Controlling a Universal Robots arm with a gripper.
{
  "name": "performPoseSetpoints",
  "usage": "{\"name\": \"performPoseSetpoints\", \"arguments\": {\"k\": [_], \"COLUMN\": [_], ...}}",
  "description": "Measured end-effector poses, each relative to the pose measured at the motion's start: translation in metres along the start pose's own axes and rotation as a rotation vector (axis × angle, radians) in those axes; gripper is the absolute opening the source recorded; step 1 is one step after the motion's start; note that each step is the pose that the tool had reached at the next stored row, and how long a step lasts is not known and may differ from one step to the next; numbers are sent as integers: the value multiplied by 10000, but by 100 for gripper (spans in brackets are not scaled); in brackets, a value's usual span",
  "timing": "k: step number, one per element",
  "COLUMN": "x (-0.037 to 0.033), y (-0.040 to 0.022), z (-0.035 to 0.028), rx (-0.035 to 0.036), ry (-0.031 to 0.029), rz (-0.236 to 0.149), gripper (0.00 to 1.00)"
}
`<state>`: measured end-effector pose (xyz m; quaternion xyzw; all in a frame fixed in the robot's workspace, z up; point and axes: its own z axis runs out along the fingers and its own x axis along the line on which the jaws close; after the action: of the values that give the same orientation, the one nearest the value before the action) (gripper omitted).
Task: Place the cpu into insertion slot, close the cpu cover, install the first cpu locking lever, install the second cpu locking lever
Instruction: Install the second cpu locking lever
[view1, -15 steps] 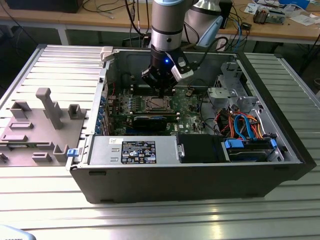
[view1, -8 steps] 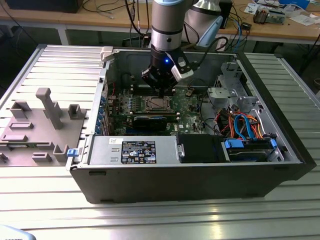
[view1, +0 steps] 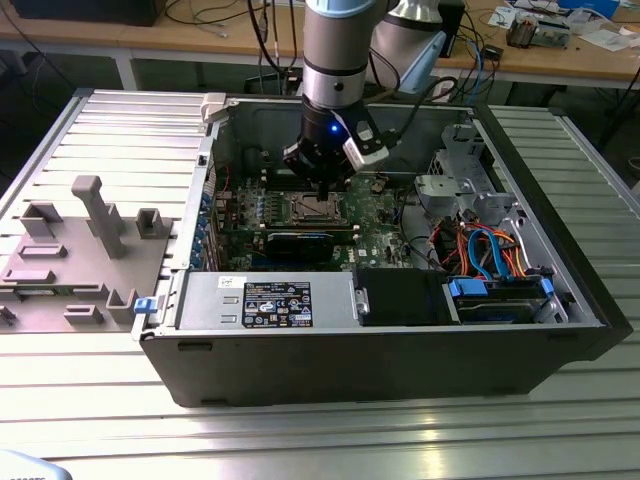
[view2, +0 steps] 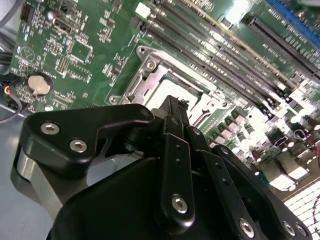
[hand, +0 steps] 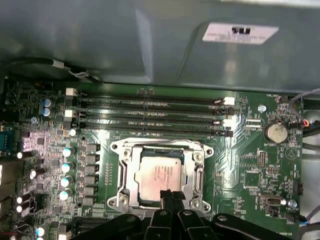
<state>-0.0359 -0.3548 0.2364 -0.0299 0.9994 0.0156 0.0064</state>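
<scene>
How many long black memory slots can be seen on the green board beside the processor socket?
4. In the first wrist view, the four memory slots lie side by side, parallel, between the socket and the grey case wall. None looks hidden there.

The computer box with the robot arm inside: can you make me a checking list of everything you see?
Surface: ribbed metal table, open computer case on it.
Job's things: cpu lies in the insertion slot; cpu cover frames it.
Clutter: grey fixture block beside the case.
Grippers: gripper at the cpu's edge, fingers together.
Cables: orange and blue bundle inside the case.
Surroundings: wooden bench behind.
</scene>
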Motion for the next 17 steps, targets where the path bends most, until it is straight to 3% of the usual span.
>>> {"name": "performPoseSetpoints", "arguments": {"k": [3,9,13,17], "x": [4,8,12,15], "y": [-66,-141,-207,-247], "z": [0,0,-1,-1], "rx": [-60,-98,-226,-285], "ry": [-3,-6,-14,-17], "rz": [1,1,3,4], "gripper": [11,11,11,11]}}
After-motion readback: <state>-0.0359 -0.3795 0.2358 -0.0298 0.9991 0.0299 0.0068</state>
